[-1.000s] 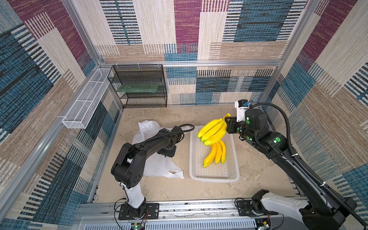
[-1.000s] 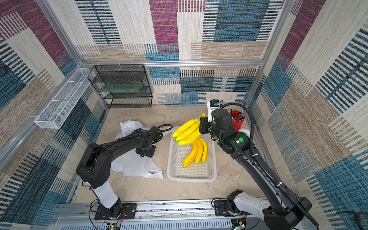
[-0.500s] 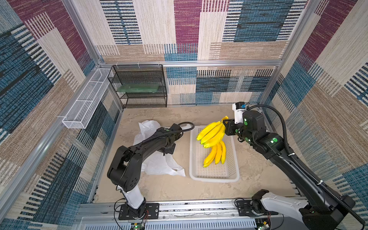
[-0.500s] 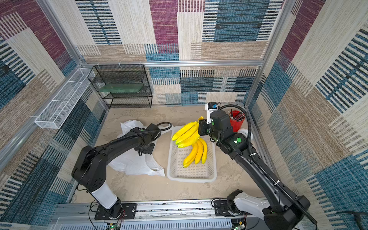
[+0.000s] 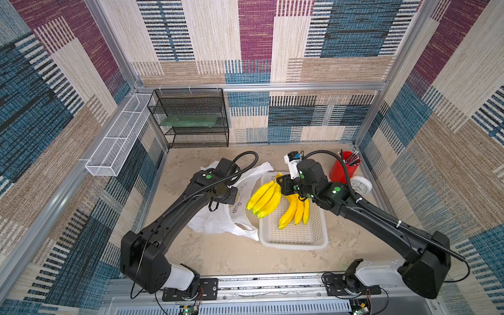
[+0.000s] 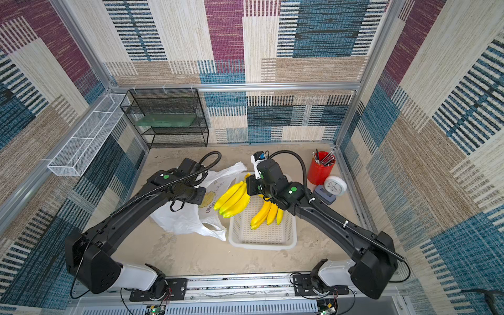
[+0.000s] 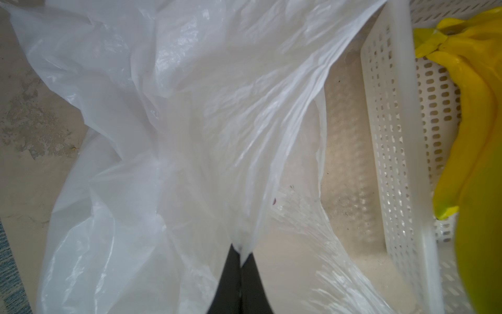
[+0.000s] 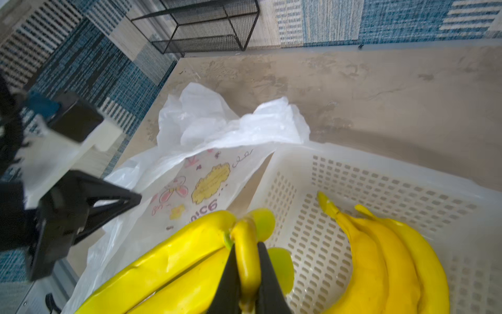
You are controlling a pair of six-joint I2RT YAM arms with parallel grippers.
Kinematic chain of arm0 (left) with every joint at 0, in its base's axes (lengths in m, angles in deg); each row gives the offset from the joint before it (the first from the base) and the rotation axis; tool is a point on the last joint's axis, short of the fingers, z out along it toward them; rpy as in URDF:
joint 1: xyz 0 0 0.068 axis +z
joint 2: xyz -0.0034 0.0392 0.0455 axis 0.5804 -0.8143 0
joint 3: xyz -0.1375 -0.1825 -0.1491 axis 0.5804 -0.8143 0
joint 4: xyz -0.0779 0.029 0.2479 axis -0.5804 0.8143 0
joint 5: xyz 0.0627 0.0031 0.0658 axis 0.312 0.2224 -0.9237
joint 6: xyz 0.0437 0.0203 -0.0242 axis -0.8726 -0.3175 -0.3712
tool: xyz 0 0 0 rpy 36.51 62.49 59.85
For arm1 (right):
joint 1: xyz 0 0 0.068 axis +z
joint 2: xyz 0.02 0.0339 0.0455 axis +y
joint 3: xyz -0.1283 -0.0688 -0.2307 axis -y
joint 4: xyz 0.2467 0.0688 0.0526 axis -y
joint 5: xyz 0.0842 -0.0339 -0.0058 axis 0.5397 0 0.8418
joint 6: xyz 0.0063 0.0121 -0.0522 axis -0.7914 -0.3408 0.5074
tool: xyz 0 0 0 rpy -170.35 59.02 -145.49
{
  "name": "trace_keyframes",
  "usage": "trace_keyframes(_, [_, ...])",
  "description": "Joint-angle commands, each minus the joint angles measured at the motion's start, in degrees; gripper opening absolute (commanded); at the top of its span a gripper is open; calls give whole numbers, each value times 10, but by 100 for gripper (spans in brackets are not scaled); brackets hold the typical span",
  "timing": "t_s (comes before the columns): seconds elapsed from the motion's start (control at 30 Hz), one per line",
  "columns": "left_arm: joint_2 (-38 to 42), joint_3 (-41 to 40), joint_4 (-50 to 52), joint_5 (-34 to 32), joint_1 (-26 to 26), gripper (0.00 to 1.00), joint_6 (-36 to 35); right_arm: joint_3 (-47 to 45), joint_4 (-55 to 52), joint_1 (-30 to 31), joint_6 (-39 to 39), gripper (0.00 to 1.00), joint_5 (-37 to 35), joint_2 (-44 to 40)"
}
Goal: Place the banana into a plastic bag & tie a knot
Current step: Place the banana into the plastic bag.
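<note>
Checking both top views first: the right gripper is clamped on the stem of a banana bunch and holds it above the left rim of the white perforated basket. The plastic bag lies crumpled on the table, just left of the bunch. The bunch's long axis runs from the stem at far right to the tips at near left, so the tips point toward the bag. A second bunch lies in the basket.

In the left wrist view, the left gripper has its jaws fully closed, pinching a fold of bag film at their tips. I cannot tell from here whether the bag mouth is open.

In the right wrist view, both right fingers press the stem between them. The printed side of the bag lies directly beyond the bunch, against the basket's corner.

My assessment is that the coming move is a short leftward carry, tips first. The left gripper is the one at the bag, so I would have it raise the film to open the mouth before insertion.
</note>
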Motion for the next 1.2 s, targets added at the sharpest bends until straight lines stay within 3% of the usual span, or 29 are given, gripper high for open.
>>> trace_keyframes(0.0, [2,32,30,24,1,0,-16,60,36,25,-12,0,-16,59])
trace_keyframes(0.13, [-2,73,48,54,4,0,-10,102,23,51,-22,0,-64,120])
trace_keyframes(0.27, [7,87,53,81,5,0,-15,81,92,54,-20,0,-87,130])
trace_keyframes(0.4, [16,89,56,102,10,0,-22,35,202,52,7,0,-40,125])
trace_keyframes(0.53, [19,91,60,138,33,0,-23,-13,278,62,24,0,-38,123])
trace_keyframes(0.73, [12,86,37,190,46,0,-9,-144,508,73,24,0,30,92])
trace_keyframes(0.87, [2,92,18,214,54,0,3,-131,544,89,30,0,111,136])
trace_keyframes(1.17, [7,82,-8,251,63,0,18,-115,625,103,22,1,138,225])
